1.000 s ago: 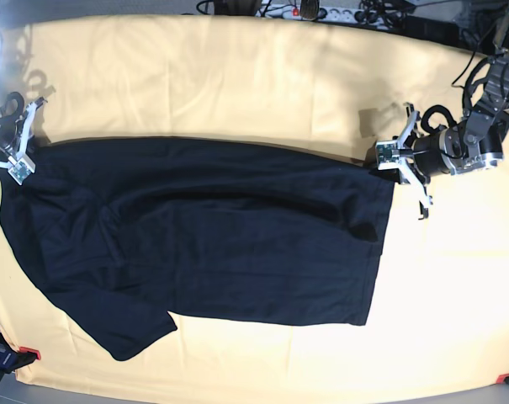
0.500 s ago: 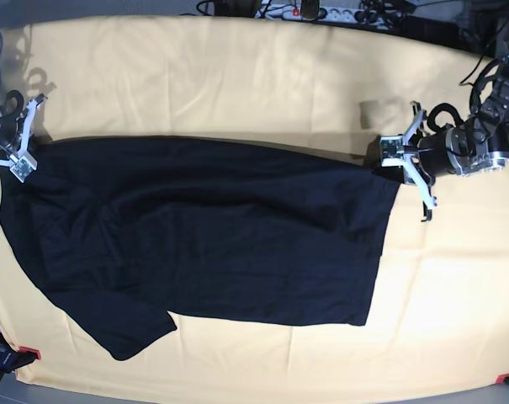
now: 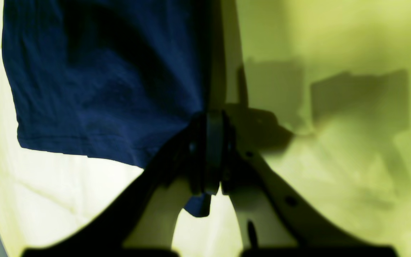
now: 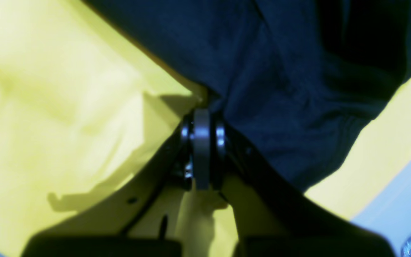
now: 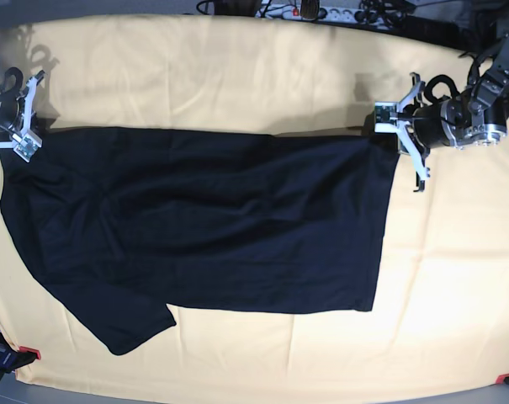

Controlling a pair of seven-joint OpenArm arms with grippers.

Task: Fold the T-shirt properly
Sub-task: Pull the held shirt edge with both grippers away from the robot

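Both arms have drawn the T-shirt (image 5: 204,227) farther up the pale yellow cloth (image 5: 237,76), its top edge now taut. The right gripper (image 5: 24,145) pinches one top corner; the left gripper (image 5: 389,126) pinches the other. One sleeve trails below.

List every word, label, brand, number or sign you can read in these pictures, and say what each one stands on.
None can be read.
T-shirt: plain black in all three views; no print or logo can be made out.
Yellow cloth: bare, no markings.
Left gripper and right gripper: no lettering visible on the blurred jaws.
Power strip at the base view's top edge: too small to read, if it carries anything.
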